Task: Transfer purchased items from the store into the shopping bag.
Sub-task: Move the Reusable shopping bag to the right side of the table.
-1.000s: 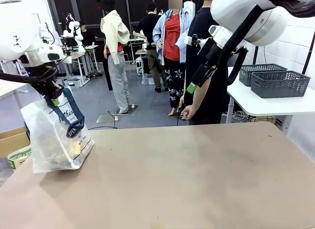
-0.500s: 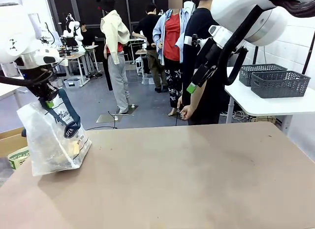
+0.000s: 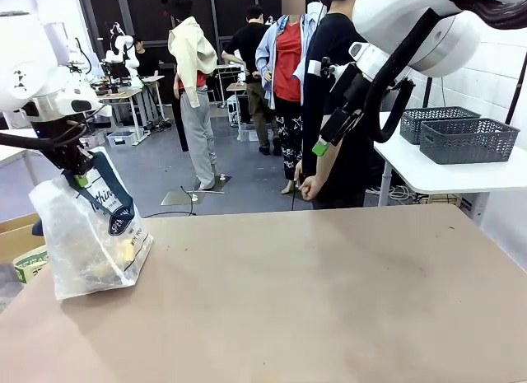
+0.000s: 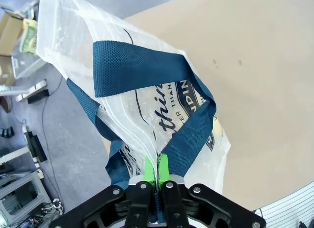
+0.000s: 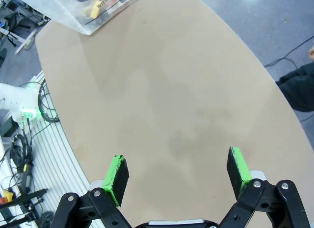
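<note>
The shopping bag (image 3: 89,239) stands at the bench's (image 3: 313,292) 9 o'clock edge, its base on the surface and its top lifted. The left gripper (image 4: 157,175) has its jaws pinched tight on the bag's navy strap handles (image 4: 142,66) and a fold of the clear plastic, green pads almost touching. Through the plastic, small yellowish packaged goods (image 3: 122,249) lie at the bottom; print and a dark oval logo (image 3: 119,226) show on the side.

The right gripper (image 5: 177,171) hangs above the bench with its jaws spread wide and nothing between them; in the front view its arm comes in from 1 o'clock. A person in dark clothes (image 3: 333,111) stands at the far edge, 12 o'clock, one hand (image 3: 310,187) lowered. Two dark grey slotted baskets (image 3: 468,138) sit on a white side table (image 3: 445,175) at 2 o'clock. Cardboard boxes (image 3: 20,239) lie on the floor beside the bag at 9 o'clock.
</note>
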{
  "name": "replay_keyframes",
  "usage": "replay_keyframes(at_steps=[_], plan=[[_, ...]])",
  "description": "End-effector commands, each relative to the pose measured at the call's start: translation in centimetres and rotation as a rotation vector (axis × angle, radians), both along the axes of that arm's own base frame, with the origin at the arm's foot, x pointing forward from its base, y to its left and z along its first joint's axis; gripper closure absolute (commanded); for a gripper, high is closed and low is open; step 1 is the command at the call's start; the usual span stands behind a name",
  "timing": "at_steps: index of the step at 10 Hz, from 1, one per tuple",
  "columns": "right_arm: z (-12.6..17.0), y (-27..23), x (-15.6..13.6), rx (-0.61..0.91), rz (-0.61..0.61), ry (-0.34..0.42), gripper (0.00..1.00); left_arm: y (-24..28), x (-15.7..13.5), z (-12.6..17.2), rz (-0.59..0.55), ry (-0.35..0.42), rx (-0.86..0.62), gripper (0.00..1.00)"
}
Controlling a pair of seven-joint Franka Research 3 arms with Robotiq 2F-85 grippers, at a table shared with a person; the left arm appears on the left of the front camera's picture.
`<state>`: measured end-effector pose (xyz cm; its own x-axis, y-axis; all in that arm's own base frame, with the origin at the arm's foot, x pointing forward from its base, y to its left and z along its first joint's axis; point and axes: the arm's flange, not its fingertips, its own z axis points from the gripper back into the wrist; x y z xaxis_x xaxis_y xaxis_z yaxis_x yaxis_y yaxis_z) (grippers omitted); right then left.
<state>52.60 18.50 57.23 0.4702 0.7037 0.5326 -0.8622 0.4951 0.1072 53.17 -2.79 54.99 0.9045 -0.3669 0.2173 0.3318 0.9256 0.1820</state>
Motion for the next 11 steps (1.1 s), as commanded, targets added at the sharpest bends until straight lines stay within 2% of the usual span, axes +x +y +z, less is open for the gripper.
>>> replay_keyframes(at_steps=[1, 7, 8, 11], plan=[[-0.03, 0.05, 0.09, 0.002, -0.005, 0.010, 0.00, 0.24, 0.18, 0.32, -0.016, -0.010, 0.013, 1.00], [-0.03, 0.05, 0.09, 0.002, -0.005, 0.010, 0.00, 0.24, 0.18, 0.32, -0.016, -0.010, 0.013, 1.00], [-0.03, 0.05, 0.09, 0.002, -0.005, 0.010, 0.00, -0.01, 0.01, 0.03, -0.001, 0.000, 0.000, 0.86], [-0.03, 0.05, 0.09, 0.002, -0.005, 0.010, 0.00, -0.01, -0.27, 0.16, -0.013, -0.001, 0.015, 0.28]])
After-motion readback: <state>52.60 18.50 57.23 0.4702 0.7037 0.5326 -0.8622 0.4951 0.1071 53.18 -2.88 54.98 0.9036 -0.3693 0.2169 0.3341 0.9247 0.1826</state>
